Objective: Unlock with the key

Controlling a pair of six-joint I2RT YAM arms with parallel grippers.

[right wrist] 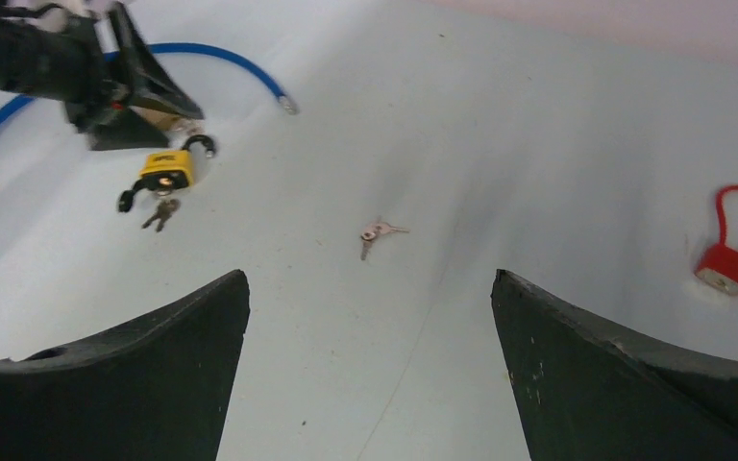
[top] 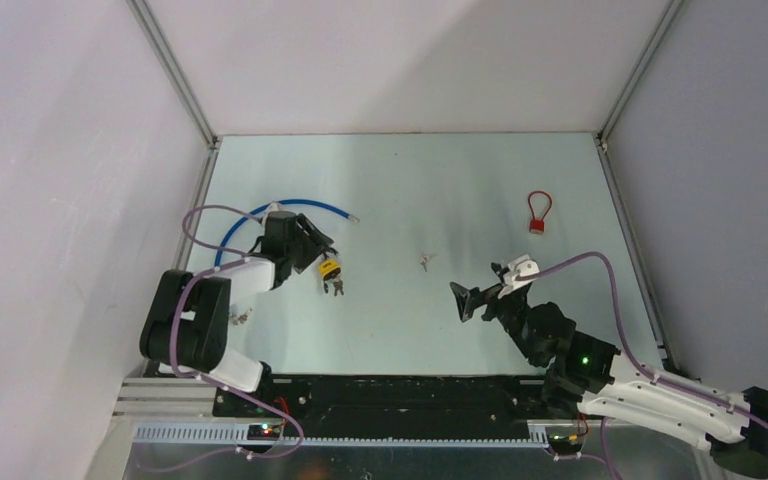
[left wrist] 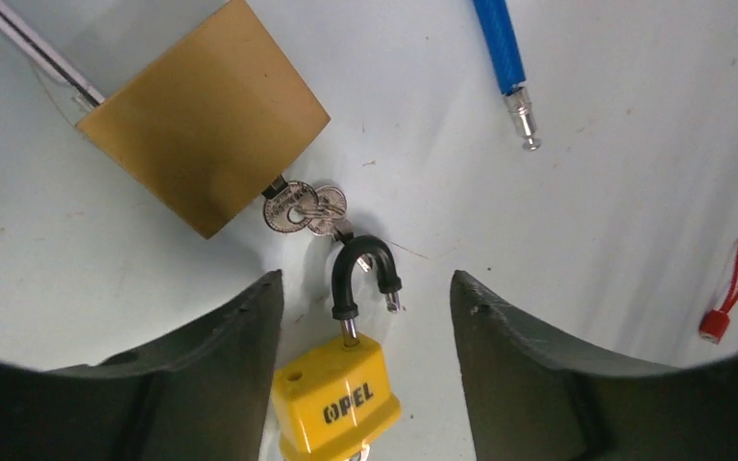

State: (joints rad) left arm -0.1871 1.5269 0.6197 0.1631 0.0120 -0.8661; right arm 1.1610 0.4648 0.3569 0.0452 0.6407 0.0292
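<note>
A yellow padlock (left wrist: pixel 338 396) lies on the table between the fingers of my left gripper (left wrist: pixel 365 288), which is open and not touching it. Its black shackle (left wrist: pixel 363 264) is swung free at one end. A bunch of keys hangs at its bottom (top: pixel 334 287). A brass padlock (left wrist: pixel 202 115) with a key ring (left wrist: pixel 306 208) in its keyhole lies just beyond it. In the top view my left gripper (top: pixel 310 255) hovers over the yellow padlock (top: pixel 330 267). My right gripper (top: pixel 477 297) is open and empty at the table's centre right.
A blue cable (top: pixel 290 205) curves behind the left gripper, its metal tip (left wrist: pixel 525 120) free. A loose pair of keys (top: pixel 425 260) lies mid-table. A red cable padlock (top: pixel 538 215) lies at the back right. A small key (top: pixel 240 318) lies by the left arm.
</note>
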